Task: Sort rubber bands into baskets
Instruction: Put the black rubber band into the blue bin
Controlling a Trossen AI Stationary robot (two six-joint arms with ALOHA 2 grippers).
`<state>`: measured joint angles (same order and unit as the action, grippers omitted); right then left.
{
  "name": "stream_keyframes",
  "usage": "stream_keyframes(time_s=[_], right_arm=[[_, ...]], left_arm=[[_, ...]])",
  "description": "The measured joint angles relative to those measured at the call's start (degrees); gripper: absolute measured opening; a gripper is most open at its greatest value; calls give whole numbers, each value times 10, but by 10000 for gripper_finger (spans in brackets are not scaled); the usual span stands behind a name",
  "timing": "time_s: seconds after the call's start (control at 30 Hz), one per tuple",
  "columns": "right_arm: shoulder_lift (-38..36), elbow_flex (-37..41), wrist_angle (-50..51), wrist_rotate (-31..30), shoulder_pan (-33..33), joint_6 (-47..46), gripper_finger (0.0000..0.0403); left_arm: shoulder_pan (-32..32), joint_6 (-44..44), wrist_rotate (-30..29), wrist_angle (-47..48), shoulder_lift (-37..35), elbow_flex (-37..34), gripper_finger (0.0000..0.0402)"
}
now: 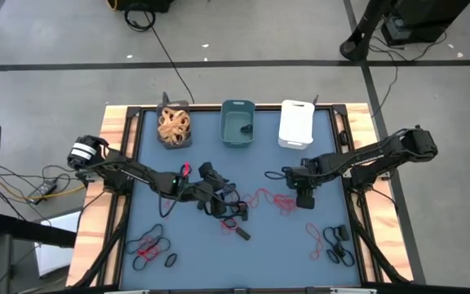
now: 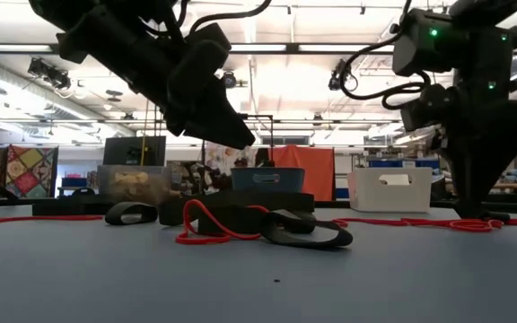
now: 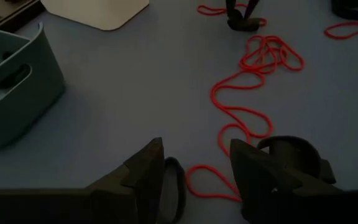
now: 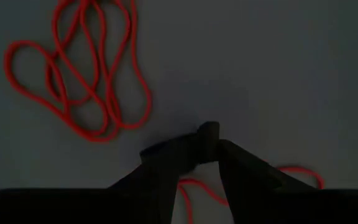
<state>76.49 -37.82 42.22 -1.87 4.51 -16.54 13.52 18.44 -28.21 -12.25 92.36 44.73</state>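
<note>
Left claw [image 3: 194, 180] hangs open over black and red bands [image 1: 231, 206] at table centre. The high, low and its own wrist views show the right claw [image 4: 207, 149], at three o'clock, closing near a red band [image 4: 191, 183]. Baskets [image 1: 237, 124] line twelve o'clock.

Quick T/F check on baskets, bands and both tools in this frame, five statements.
1. The teal basket stands between the other two. True.
2. The dark basket holds tan bands. True.
3. The white basket is full of red bands. False: none show in it.
4. The left tool is shut on a red band. False: its fingers stand apart over the table.
5. The right tool is over the table near red bands. True.
</note>
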Motion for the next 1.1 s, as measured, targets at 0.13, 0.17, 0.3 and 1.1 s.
stream_keyframes(time_s=[0.13, 0.17, 0.3, 1.1], right_arm=[[1, 8, -5, 0, -1, -2, 104], [2, 8, -4, 0, -1, -3, 96], [2, 9, -5, 0, -1, -3, 50], [2, -41, -214, -15, -13, -14, 5]], left_arm=[[0, 0, 0, 4, 0, 0, 186], [0, 0, 0, 4, 0, 0, 186], [0, 0, -2, 4, 0, 0, 186], [0, 0, -34, -1, 0, 0, 186]])
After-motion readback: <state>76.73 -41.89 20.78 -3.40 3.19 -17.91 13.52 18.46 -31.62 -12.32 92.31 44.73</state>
